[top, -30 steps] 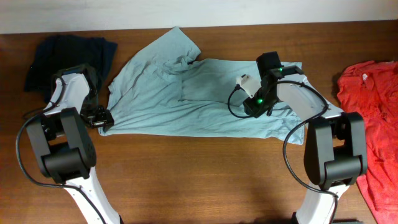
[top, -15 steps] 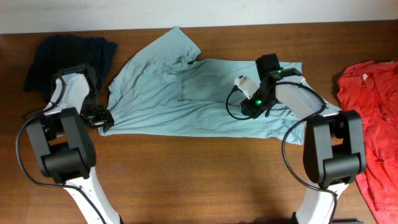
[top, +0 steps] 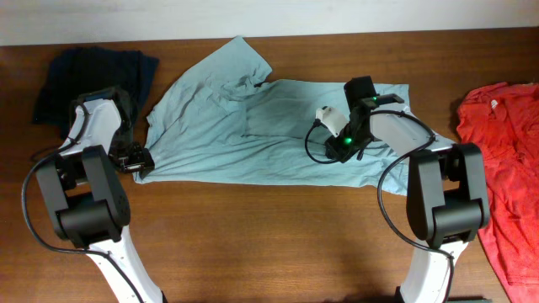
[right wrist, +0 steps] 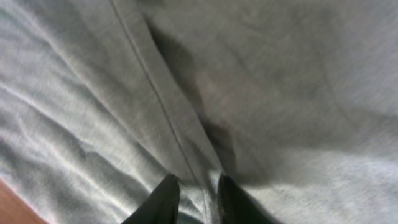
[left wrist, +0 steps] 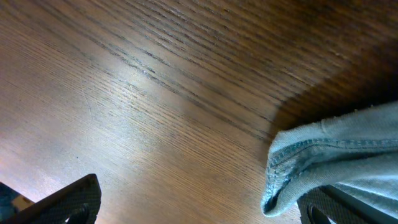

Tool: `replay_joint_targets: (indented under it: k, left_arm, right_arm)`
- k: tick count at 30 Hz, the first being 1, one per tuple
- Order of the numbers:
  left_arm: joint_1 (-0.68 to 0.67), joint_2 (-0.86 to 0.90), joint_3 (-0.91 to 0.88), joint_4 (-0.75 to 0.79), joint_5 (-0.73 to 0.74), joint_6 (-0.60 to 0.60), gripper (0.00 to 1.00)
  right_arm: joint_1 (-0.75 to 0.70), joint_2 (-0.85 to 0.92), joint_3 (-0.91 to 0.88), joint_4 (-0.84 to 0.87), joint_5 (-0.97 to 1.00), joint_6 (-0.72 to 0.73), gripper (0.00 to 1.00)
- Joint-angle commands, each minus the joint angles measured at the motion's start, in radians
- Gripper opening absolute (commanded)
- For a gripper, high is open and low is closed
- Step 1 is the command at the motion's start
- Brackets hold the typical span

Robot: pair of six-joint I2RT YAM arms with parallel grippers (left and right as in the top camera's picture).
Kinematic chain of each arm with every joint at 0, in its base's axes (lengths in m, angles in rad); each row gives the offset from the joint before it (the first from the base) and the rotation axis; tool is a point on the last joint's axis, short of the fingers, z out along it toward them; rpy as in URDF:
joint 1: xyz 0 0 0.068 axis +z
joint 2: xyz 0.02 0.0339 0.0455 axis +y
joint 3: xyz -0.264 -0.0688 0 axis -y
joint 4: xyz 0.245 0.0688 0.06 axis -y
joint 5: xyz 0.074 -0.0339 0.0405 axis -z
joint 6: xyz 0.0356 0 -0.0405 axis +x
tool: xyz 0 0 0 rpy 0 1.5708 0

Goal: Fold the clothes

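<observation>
The pale T-shirt (top: 244,135) lies spread but rumpled across the middle of the table (top: 269,244), between the dark navy garment (top: 93,76) at the far left and the red shirt (top: 505,151) at the right edge. The right gripper (top: 337,150) is down on the T-shirt's right half, its fingers (right wrist: 163,198) close together astride a seam (right wrist: 155,93); whether they have truly bitten the cloth I cannot tell. The likely trouble is a thin pinch: the seam ridge may slip out on lifting, or the fingers may catch only the top layer, so the fold drags one ply and bunches the rest. The left gripper (top: 136,160) stands released and wide by the hem corner (left wrist: 292,162), which sits close against one finger rather than centred in the gap. Closing from there could miss the hem corner or nip only its tip. With nothing pinning the left side, a pull from the right would probably slide the whole T-shirt across the wood instead of folding it, and the creases near the collar would be pressed in
</observation>
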Motion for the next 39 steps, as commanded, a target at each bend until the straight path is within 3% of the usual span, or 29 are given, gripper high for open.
replay_joint_targets:
  k: [1,9,25,29,31,34,39]
  left_arm:
    - [0.004,0.018,-0.01,0.003,-0.021,-0.003,0.99]
    - [0.004,0.018,-0.01,0.003,-0.021,-0.003,0.99]
    - [0.004,0.018,-0.01,0.003,-0.021,-0.003,0.99]
    - [0.004,0.018,-0.01,0.003,-0.021,-0.003,0.99]
    - [0.004,0.018,-0.01,0.003,-0.021,-0.003,0.99]
    - [0.004,0.018,-0.01,0.003,-0.021,-0.003,1.0]
    - [0.004,0.018,-0.01,0.003,-0.021,-0.003,1.0]
  right_arm:
    - [0.006,0.008,-0.009,0.011,-0.021,-0.001,0.21]
    - [0.006,0.007,0.026,0.015,-0.02,-0.002,0.07]
    - [0.006,0.007,0.039,0.169,-0.012,-0.002,0.06]
    - [0.005,0.007,0.038,0.196,-0.012,-0.001,0.36]
    - [0.005,0.007,0.039,0.218,-0.012,-0.001,0.67]
    - [0.004,0.005,0.04,0.246,-0.012,0.01,0.72]
    - [0.003,-0.028,0.062,0.219,0.037,0.079,0.72]
